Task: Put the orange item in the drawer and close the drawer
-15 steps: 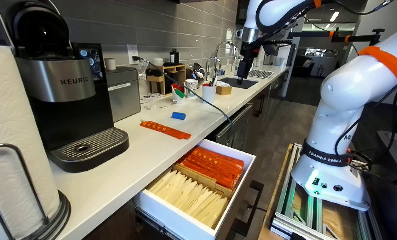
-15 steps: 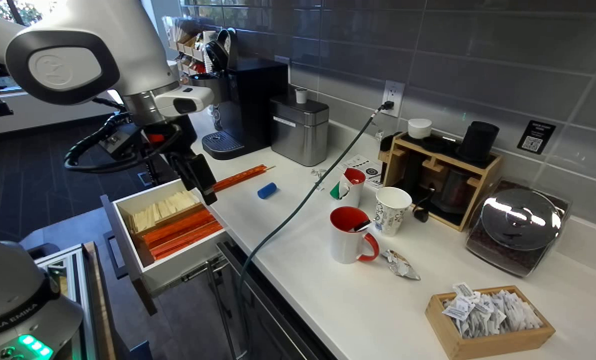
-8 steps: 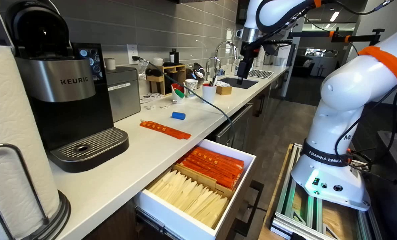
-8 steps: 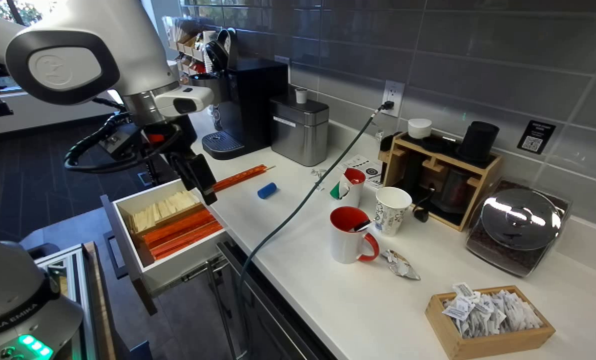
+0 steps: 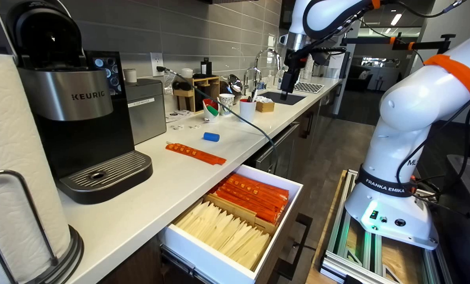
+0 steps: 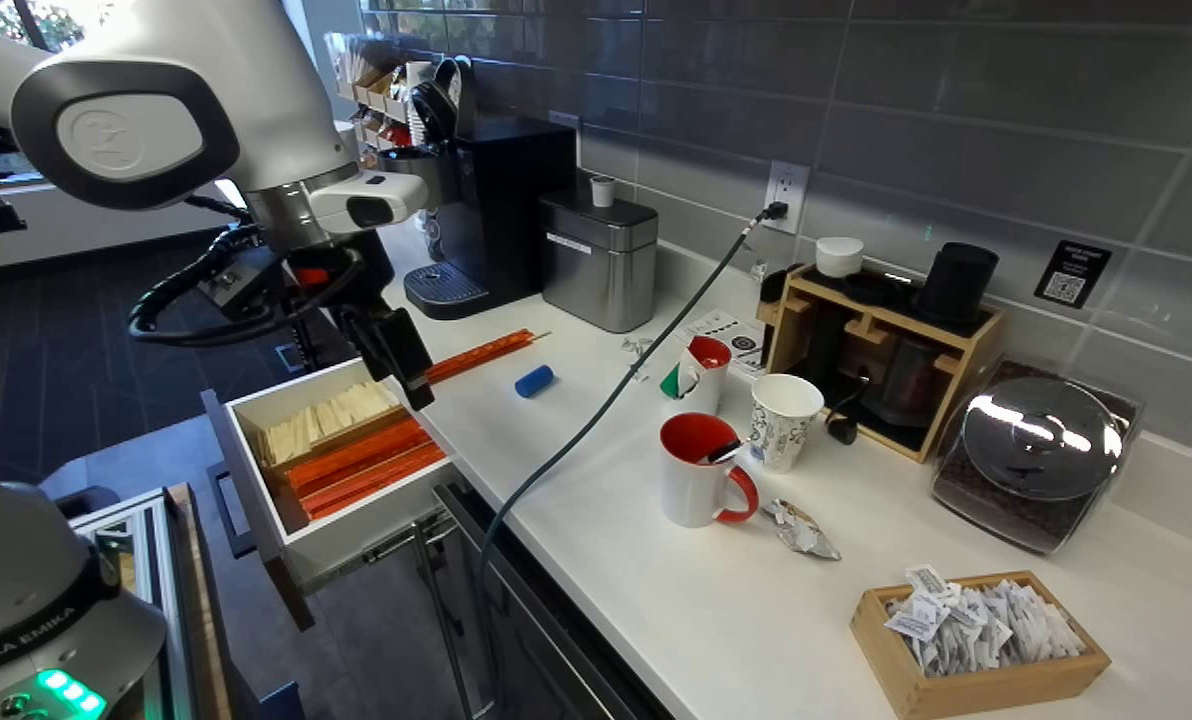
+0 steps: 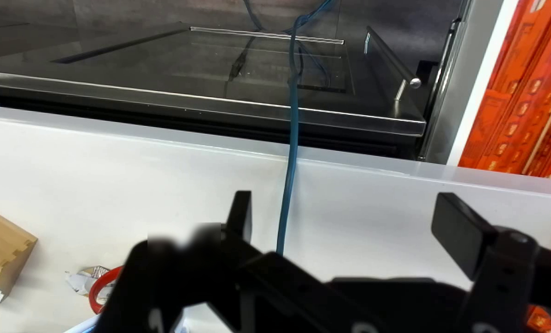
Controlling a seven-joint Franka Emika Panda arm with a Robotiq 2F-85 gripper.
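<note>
The orange item [image 5: 195, 153] is a thin flat strip lying on the white counter beside the coffee maker; it also shows in an exterior view [image 6: 481, 355]. In the wrist view only a small part of it [image 7: 541, 319] shows past a finger at the lower right. The drawer [image 5: 215, 256] stands pulled out, with cream packets and a block of orange packets in its compartments. Its white rim [image 7: 481, 88] shows at the right of the wrist view. My gripper [image 7: 345, 203] is open and empty, above the counter, to one side of the orange item and drawer.
A teal cable [image 7: 293, 138] runs from the wall outlet across the counter and over its edge, showing between my fingers. A blue cylinder [image 5: 211, 137] lies near the orange item. The coffee maker [image 5: 101, 173], mugs [image 6: 701, 480] and a sachet box [image 6: 996, 680] stand on the counter.
</note>
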